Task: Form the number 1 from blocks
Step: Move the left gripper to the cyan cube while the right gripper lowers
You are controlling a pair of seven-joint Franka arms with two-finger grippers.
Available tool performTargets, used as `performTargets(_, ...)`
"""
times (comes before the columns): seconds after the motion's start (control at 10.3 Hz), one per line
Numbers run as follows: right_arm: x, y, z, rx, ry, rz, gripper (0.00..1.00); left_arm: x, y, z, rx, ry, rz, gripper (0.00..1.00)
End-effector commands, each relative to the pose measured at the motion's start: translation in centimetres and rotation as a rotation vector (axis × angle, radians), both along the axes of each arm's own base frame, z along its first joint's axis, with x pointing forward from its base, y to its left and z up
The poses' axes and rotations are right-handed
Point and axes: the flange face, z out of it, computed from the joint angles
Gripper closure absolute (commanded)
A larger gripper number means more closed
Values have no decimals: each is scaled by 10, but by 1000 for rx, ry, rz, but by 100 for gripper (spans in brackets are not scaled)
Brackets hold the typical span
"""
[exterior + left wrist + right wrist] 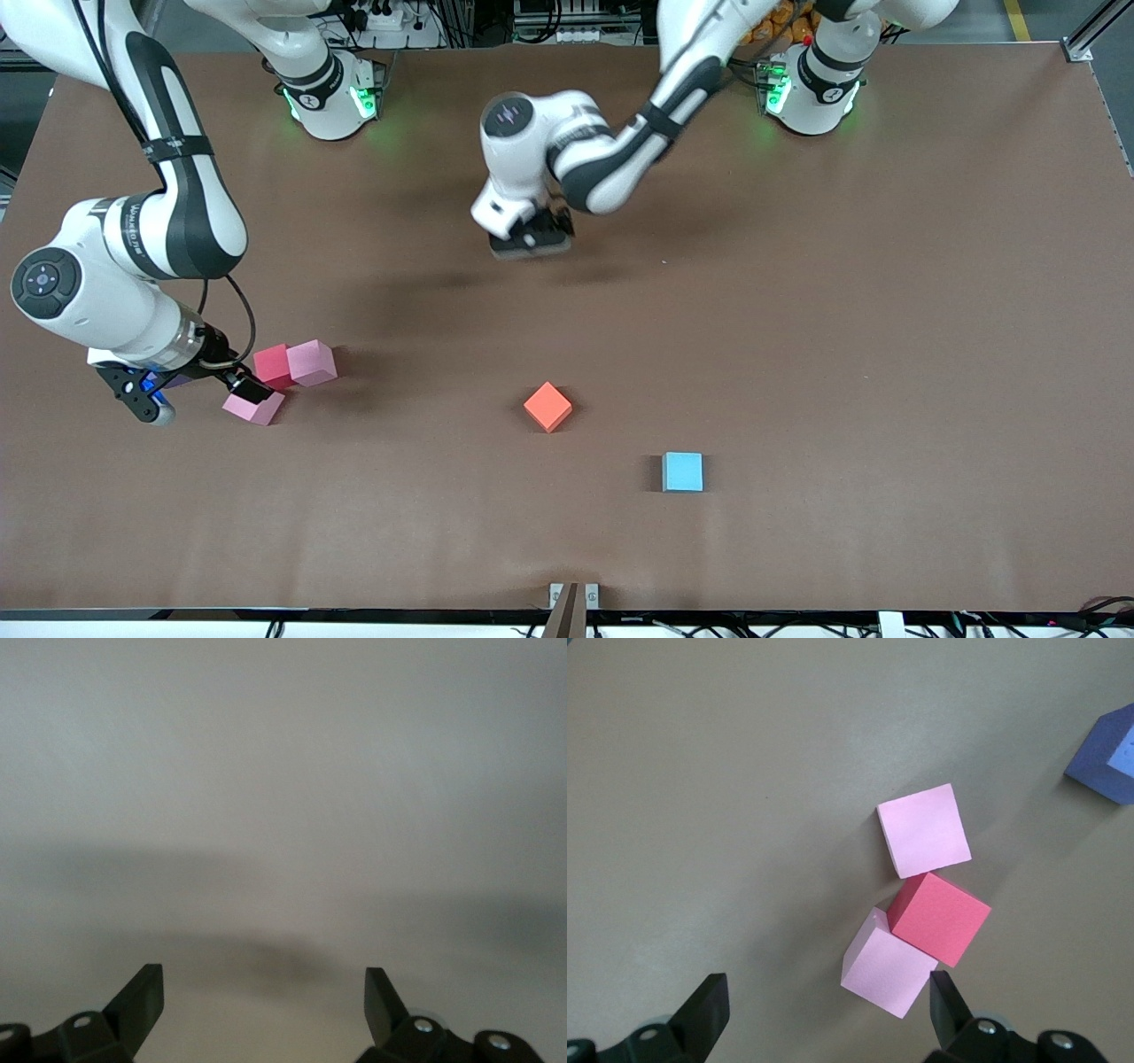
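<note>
Brown table (797, 354): front view shows your small matte cubes still scattered, orange (547, 406) and light blue (683, 471) apart, no "1" yet. Left claw (264, 992) spread, empty, over bare table. Right claw (829, 1003) spread over the pink-red-pink cluster (937, 918), probably lining up a pick.

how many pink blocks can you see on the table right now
2. One pink block touches the red block at the right arm's end; the other pink block lies nearer the front camera, beside the right gripper. The arm may hide more.
</note>
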Motion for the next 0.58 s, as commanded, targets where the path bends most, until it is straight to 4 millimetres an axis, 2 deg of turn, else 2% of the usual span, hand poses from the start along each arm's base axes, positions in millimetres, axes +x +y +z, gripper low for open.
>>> performTargets(0.0,0,4,-2,9,6,-20,0,79,61,0,22,-31,212,0)
performTargets(0.1,1,4,-3,9,1,-20,0,116,94,-1,24,-38,277,0)
performTargets(0.19,1,0,-3,12,1,-31,0,153,116,2,3,-50,336,0)
performTargets(0.29,1,-6,-11,10,18,-40,0,175,124,-3,-12,-58,364,0)
performTargets(0.39,0,-8,-19,9,31,-68,0,188,128,-12,-12,-65,380,0)
performTargets(0.49,2,-7,-34,10,50,-149,0,200,141,-13,-1,-82,407,0)
